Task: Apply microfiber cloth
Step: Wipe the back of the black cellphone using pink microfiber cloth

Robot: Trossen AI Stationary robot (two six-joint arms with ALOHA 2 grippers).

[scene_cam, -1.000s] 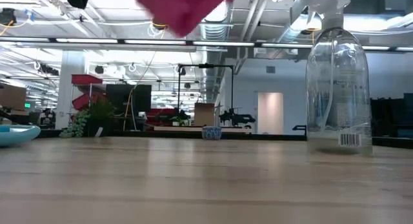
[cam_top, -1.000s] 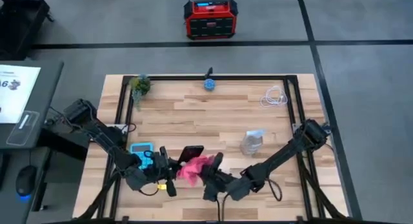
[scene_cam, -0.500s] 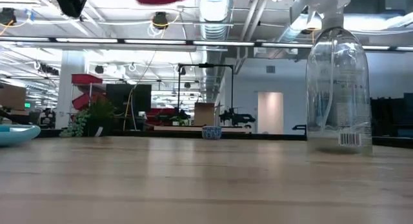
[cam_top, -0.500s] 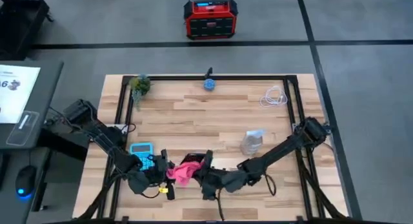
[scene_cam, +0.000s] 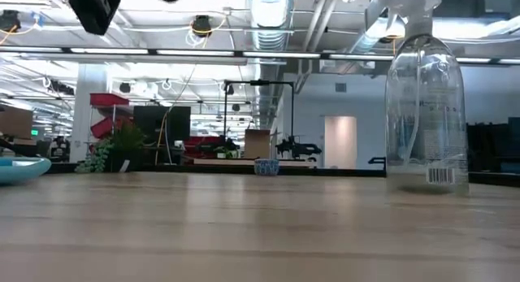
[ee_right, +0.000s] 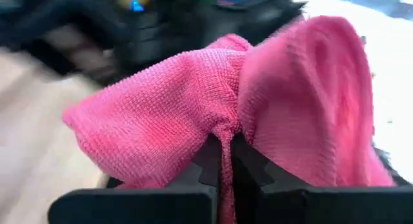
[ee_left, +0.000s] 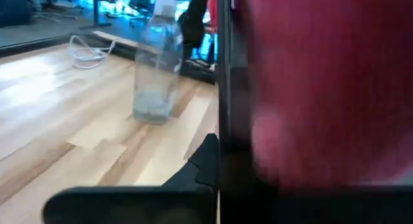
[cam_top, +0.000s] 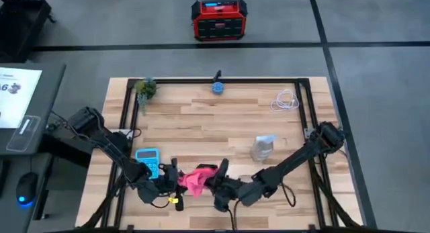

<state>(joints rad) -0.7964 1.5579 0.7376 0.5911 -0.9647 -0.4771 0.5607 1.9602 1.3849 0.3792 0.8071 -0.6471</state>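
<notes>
The pink-red microfiber cloth [cam_top: 195,180] hangs bunched above the table's near middle, between my two grippers. My right gripper [cam_top: 216,181] is shut on it, and the cloth [ee_right: 213,108] fills the right wrist view. My left gripper [cam_top: 173,182] stands just left of the cloth, shut on a black phone [ee_left: 225,88] that shows edge-on in the left wrist view. The cloth [ee_left: 322,88] lies close against the phone's side that faces my right gripper. In the high view the cloth and the grippers mostly hide the phone. My left gripper holds the black phone by its lower end [ee_left: 222,166], between its two fingers. The phone stands up out of the fingers, clear of the table. My right gripper pinches a gathered fold of the cloth [ee_right: 225,141] between its two fingertips, coming level from the table's right. The cloth puffs out loosely on both sides of the fingers and is lifted clear of the table.
A light blue calculator [cam_top: 148,158] lies left of the grippers. A clear spray bottle [cam_top: 263,147] stands to the right, a white cable [cam_top: 286,101] at the far right, a small plant [cam_top: 145,88] at the far left and a blue bowl [cam_top: 218,87] at the far edge.
My right gripper has carried the cloth toward the left gripper and the near edge. The cloth has passed out of the top of the low view. The phone, whose dark face showed at the cloth's far side, is now mostly hidden in the high view.
</notes>
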